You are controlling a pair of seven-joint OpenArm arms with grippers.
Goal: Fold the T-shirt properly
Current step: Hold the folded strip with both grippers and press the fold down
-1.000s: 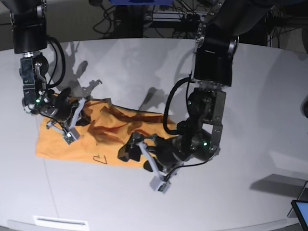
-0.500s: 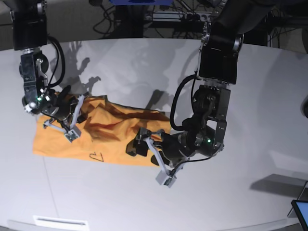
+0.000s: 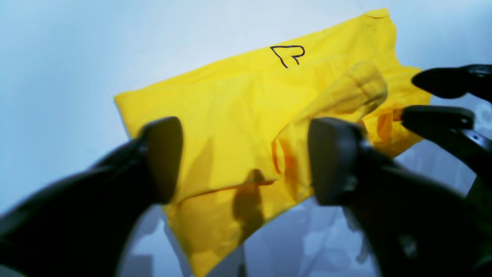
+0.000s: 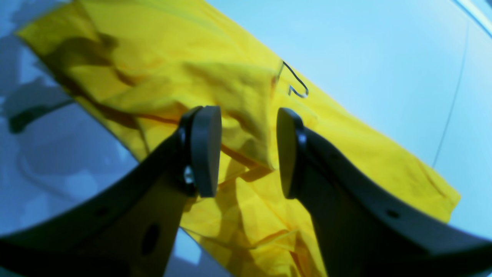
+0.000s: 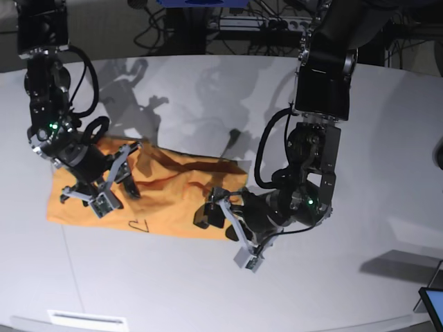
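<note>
— Between the jaws of the right tool point(image 4: 246, 152) there is a raised ridge of the T-shirt point(image 5: 166, 197), yet the pads stand apart and pinch nothing — the cloth lies loose below them on the table point(image 5: 208, 90).

— And the left tool point(image 3: 246, 161)?

— Wider open, empty too, hanging over the shirt's near edge. For a clean fold, each tool likely ought to take one layer at a corner, not a bunched crease, and lift together.

— What does one camera add?

— Only the base view shows the whole garment, a rumpled band beneath both tools. The wrist views show the small dark mark point(image 3: 288, 54) clearly, and the left one catches the other tool's fingertips point(image 3: 442, 82) over the cloth's edge.
</note>
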